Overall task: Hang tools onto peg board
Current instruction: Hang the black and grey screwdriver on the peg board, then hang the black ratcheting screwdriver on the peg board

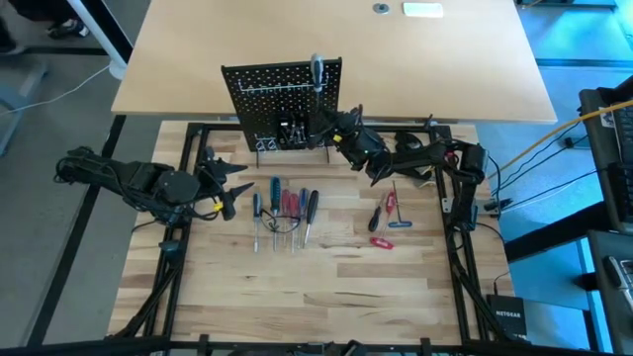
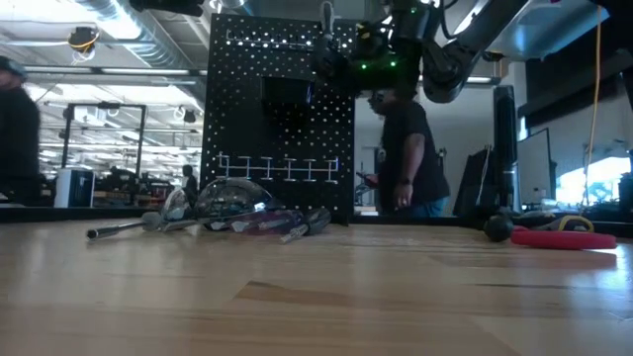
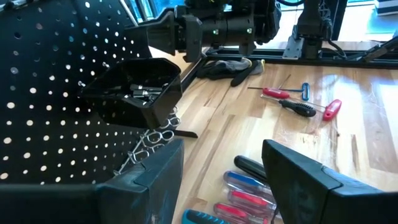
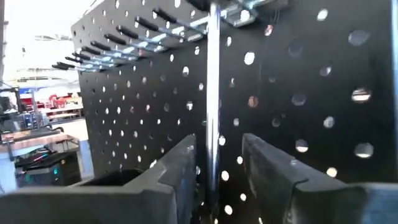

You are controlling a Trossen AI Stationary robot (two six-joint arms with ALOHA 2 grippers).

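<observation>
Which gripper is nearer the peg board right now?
Right. The right gripper is up against the peg board, its fingers either side of a hanging screwdriver's shaft. The left gripper waits in front, beside the tools on the table.

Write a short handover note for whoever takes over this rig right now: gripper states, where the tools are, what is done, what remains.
Right gripper: at the peg board, fingers parted around the shaft of a hung screwdriver; no contact visible.
Left gripper: open, empty, waiting left of the tool row.
Done: one screwdriver on the board's top rack.
Left: row of screwdrivers mid-table, plus red-handled tools on the right.
</observation>
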